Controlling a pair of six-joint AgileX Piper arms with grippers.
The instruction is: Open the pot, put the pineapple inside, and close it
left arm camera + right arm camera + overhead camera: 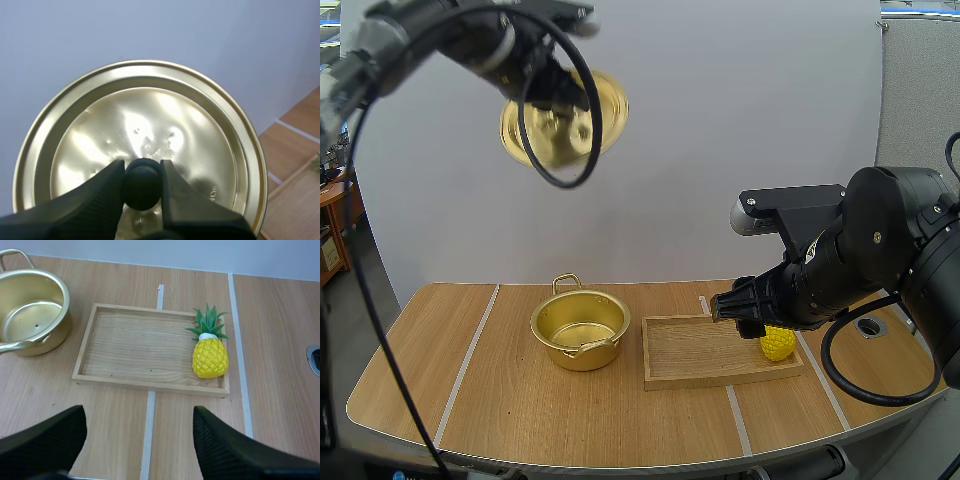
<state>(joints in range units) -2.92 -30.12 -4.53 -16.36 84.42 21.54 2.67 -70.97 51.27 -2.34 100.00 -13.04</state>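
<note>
Right wrist view: pineapple [210,358] in tray [134,348].

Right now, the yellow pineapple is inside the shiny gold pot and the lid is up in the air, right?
No. The yellow pineapple lies in the flat wooden tray, not in the shiny gold pot; the right wrist view shows it. The round gold lid is up in the air, in my left tool.

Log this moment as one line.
left tool: shut on lid, held aloft | right tool: open, near tray | pineapple: lying in tray | pot: open, empty
</note>
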